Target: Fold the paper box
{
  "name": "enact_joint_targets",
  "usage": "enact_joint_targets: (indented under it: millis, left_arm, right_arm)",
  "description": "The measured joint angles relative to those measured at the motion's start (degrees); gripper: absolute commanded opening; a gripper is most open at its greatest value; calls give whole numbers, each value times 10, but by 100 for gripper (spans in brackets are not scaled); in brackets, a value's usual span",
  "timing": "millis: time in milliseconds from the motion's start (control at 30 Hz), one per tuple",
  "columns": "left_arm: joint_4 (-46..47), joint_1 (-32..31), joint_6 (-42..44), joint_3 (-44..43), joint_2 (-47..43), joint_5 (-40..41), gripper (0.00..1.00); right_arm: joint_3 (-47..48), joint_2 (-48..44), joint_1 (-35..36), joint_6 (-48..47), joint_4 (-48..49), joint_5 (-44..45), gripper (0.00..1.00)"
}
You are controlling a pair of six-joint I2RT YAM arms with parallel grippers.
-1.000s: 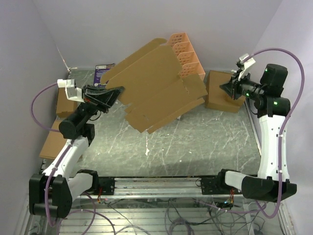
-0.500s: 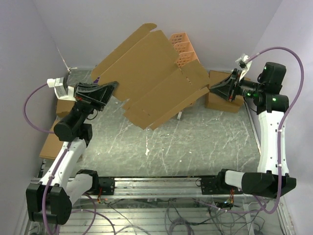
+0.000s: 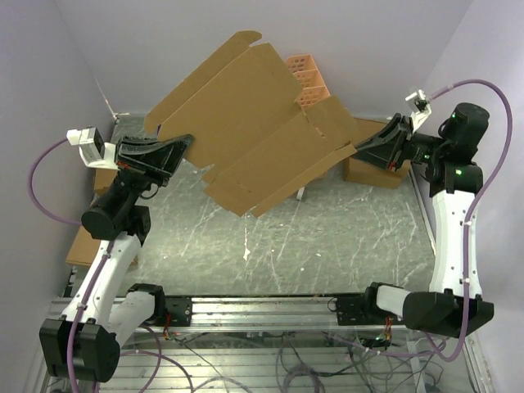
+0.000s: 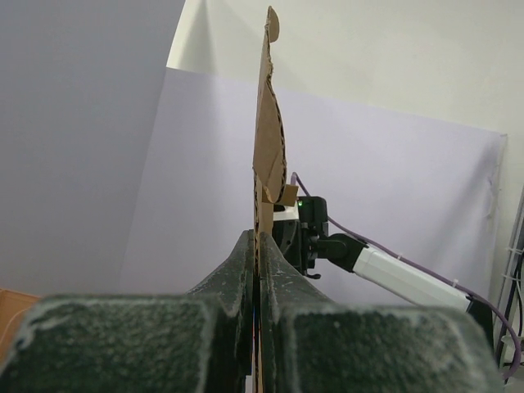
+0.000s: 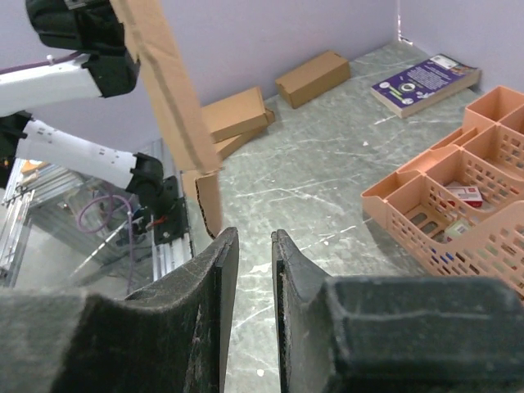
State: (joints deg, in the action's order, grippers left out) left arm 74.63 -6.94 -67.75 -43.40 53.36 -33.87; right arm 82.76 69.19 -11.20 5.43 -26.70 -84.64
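One flat, unfolded paper box [image 3: 246, 123] hangs aloft, pinched by left fingers [image 4: 242, 274]; right fingers [image 5: 209, 278] stand slightly apart.

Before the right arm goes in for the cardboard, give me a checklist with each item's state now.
1. Left gripper clamped on the edge of the cardboard sheet: ok.
2. Sheet held up, clear of the table: ok.
3. Right gripper open, nothing between its fingers: ok.
4. Right gripper touching the sheet's nearest flap: cannot tell.
5. Box shape formed: not ok, the sheet is spread open.
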Motion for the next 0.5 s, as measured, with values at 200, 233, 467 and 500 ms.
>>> enact_joint_targets:
  millis: [200, 233, 467, 500]
  left_arm:
    - [40, 0, -18, 23, 0, 0, 7]
    - [44, 0, -22, 27, 0, 0, 7]
    - [48, 0, -27, 22, 2, -8, 7]
    - [48, 0, -26, 19, 2, -9, 7]
  right_arm:
    - [-6, -32, 0, 47, 39, -15, 24]
    - [-10, -38, 0, 57, 52, -16, 24]
    - [-49, -64, 0, 117, 112, -28, 25]
    - [-51, -65, 0, 119, 112, -30, 25]
